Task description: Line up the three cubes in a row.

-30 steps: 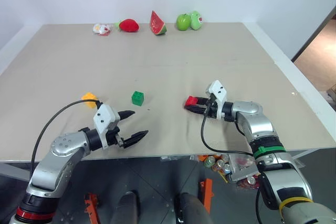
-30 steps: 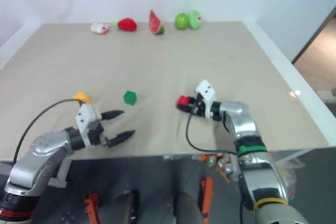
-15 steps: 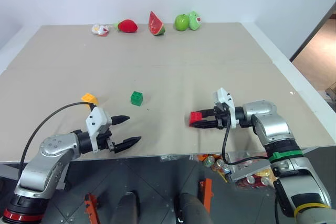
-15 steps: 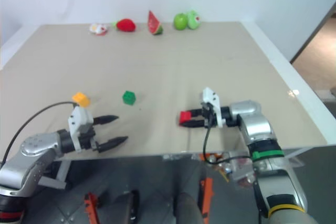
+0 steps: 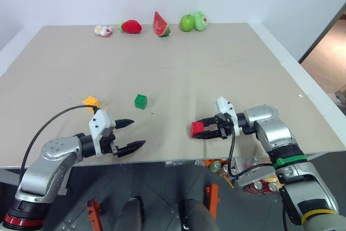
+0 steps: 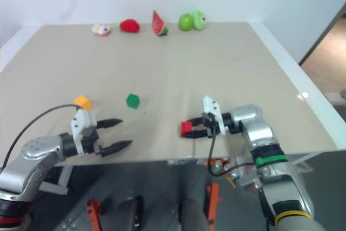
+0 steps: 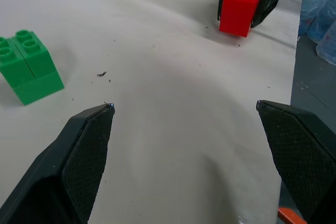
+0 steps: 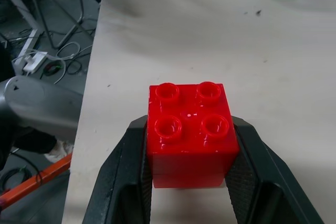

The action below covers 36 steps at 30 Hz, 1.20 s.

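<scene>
Right wrist view shows the right gripper [image 8: 190, 179] pinching the red cube [image 8: 190, 132] between its two fingers, studs up, with the tabletop under it. From the head views, that gripper [image 5: 208, 129] points toward nine o'clock and carries the red cube [image 5: 197, 129] low over the table [image 5: 216, 63], near the front edge; whether the cube touches the surface I cannot tell. The green cube [image 5: 141, 101] sits on the table at about ten o'clock from the red one, well apart. The yellow cube [image 5: 91, 101] lies at nine o'clock from the green one, roughly level with it. The left gripper [image 5: 134, 135] hangs near the front edge with its fingers spread wide and nothing between them; the yellow cube is at about eleven o'clock from it, the green at about one o'clock.

Judging by this, the step in hand is carrying the red cube to its place in the row. Green and yellow already make a rough line running nine to three o'clock, so the next move likely calls for taking the red cube toward eleven o'clock, to a spot at three o'clock from the green cube, setting it down flat with similar spacing, then opening the fingers without nudging it.
</scene>
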Motion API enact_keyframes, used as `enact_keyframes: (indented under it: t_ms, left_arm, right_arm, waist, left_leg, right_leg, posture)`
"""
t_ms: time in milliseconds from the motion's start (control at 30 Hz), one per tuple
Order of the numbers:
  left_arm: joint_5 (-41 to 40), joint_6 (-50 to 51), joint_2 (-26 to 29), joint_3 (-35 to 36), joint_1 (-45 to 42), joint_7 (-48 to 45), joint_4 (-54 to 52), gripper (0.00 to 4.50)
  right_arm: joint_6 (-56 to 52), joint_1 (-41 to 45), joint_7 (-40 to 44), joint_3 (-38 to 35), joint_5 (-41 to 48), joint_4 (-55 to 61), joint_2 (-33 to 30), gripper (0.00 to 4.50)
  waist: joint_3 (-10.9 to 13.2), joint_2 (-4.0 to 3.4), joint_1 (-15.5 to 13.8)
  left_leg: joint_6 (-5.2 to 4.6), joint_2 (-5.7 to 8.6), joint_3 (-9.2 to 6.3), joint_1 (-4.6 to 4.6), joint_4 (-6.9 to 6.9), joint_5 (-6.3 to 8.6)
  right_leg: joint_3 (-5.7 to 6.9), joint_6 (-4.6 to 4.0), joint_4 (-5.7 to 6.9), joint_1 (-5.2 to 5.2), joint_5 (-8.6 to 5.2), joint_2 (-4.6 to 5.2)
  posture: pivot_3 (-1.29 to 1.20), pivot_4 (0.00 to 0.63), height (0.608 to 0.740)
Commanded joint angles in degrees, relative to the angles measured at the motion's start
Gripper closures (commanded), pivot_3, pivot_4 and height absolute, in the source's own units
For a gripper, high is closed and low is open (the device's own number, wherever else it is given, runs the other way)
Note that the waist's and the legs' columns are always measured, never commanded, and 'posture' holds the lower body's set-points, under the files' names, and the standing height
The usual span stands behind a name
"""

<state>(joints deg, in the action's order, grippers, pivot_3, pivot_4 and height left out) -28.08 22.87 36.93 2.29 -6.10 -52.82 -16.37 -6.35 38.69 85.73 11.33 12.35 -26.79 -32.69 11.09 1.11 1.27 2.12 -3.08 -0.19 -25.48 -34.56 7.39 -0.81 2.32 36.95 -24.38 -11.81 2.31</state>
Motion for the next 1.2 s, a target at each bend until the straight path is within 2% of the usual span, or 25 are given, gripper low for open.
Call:
enact_keyframes:
  t_ms: [33, 67, 167, 267, 300, 533, 667, 833, 1200]
  left_arm:
    - [-0.5, 0.0, 0.1, 1.9, 0.5, 1.2, -2.0, 0.00]
    - [-0.3, -0.2, 0.1, 1.9, 0.6, 1.6, -2.0, 0.00]
    - [0.1, -0.5, -1.0, 2.0, 0.9, 3.7, -1.7, 0.00]
    - [0.4, -0.7, -2.0, 1.8, 1.0, 5.4, -1.5, 0.00]
    - [0.8, -0.8, -2.4, 1.5, 0.8, 5.9, -1.2, 0.00]
    - [5.7, -1.0, -3.8, -1.5, -2.3, 8.6, 4.2, 0.00]
    - [9.6, -2.0, -5.4, -3.5, -5.9, 10.5, 9.4, 0.00]
    - [13.5, -4.2, -8.1, -5.0, -11.0, 12.8, 16.1, 0.00]
    - [17.4, -8.1, -14.7, -4.8, -21.2, 17.2, 30.1, 0.00]
  right_arm:
    - [1.9, 1.9, -2.2, -0.2, -1.5, -1.9, 1.0, 2.73]
    - [2.1, 2.1, -2.9, -0.2, -2.0, -2.6, 1.3, 2.18]
    - [3.9, 2.1, -4.8, -0.4, -3.4, -3.7, 1.5, 1.33]
    - [5.1, 2.2, -4.5, -0.8, -4.1, -3.2, 0.0, 0.17]
    - [4.8, 2.3, -3.4, -1.2, -3.7, -2.5, -1.1, 0.05]
    - [-0.5, 3.2, 5.2, -6.1, 3.2, 5.8, -11.6, 0.05]
    - [-1.2, 3.9, 4.9, -8.0, 4.7, 7.9, -16.0, 0.05]
    - [-4.5, 6.7, -1.6, -10.3, 6.3, 8.3, -13.6, 0.05]
    - [-10.5, -2.6, -6.7, -10.3, 8.1, 22.3, -11.7, 0.05]
  waist:
    - [0.0, 0.00, 0.0]
    - [0.0, 0.00, 0.0]
    - [0.0, 0.00, 0.0]
    - [0.0, 0.00, 0.0]
    - [0.0, 0.00, 0.0]
    - [0.0, 0.00, -0.1]
    - [0.0, 0.00, -0.1]
    - [0.0, 0.01, 0.0]
    - [0.0, 0.02, -0.3]
  left_leg:
    - [0.00, 0.00, 0.00, 0.00, 0.00, 0.00]
    - [0.00, 0.00, 0.00, 0.01, 0.00, 0.00]
    - [0.00, 0.00, 0.00, 0.02, 0.00, 0.00]
    - [0.00, 0.00, 0.00, 0.02, -0.01, 0.00]
    - [0.00, 0.01, 0.00, 0.02, -0.02, 0.00]
    - [0.01, 0.03, 0.04, 0.02, -0.03, -0.01]
    - [0.01, 0.02, 0.04, 0.03, -0.02, 0.00]
    - [0.01, 0.03, 0.05, 0.09, -0.03, 0.00]
    - [0.01, 0.14, 0.04, 0.08, -0.08, -0.01]
  right_leg:
    - [0.00, 0.00, 0.00, 0.00, 0.00, -0.01]
    - [0.00, 0.00, 0.00, 0.00, 0.01, -0.01]
    - [0.00, -0.01, 0.02, 0.00, 0.01, 0.00]
    - [-0.01, 0.00, 0.02, 0.02, 0.01, 0.00]
    - [-0.01, 0.00, 0.02, 0.03, 0.02, 0.01]
    - [-0.03, 0.02, 0.02, 0.03, 0.03, 0.03]
    - [-0.03, 0.01, 0.01, 0.02, 0.02, 0.02]
    - [-0.09, -0.01, 0.03, -0.01, 0.06, -0.01]
    - [-0.18, 0.15, 0.03, 0.10, 0.05, 0.05]
  posture:
    - [0.00, 0.150, 0.740]
    - [0.00, 0.150, 0.740]
    - [0.00, 0.150, 0.740]
    - [0.00, 0.150, 0.740]
    - [0.00, 0.150, 0.740]
    - [0.00, 0.150, 0.740]
    - [0.00, 0.150, 0.740]
    - [0.00, 0.150, 0.740]
    - [0.00, 0.150, 0.740]
